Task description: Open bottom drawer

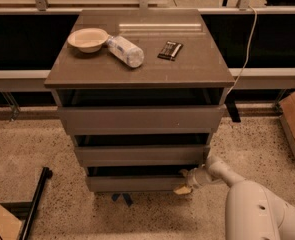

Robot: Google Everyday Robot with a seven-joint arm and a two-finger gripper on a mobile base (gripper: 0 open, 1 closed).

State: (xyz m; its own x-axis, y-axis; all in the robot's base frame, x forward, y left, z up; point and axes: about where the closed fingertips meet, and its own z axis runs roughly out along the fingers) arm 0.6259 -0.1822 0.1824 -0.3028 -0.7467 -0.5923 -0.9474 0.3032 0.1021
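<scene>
gripper [185, 181]: 5 o'clock, at bottom drawer [137, 183] front's 3 o'clock end | drawer: dark gap above front | cabinet top [137, 71]: bowl [88, 39] 10 o'clock, bottle [126, 50] touching it

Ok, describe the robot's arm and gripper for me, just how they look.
The arm is a smooth, off-white shell: a bulky rounded segment narrowing to a slim tubular wrist. No cables or markings show. The gripper, at the right front corner of the bottom drawer, is pale grey with a yellowish tip.

Lab, speckled floor [32, 144], hand [183, 184] at bottom drawer [137, 183]
</scene>
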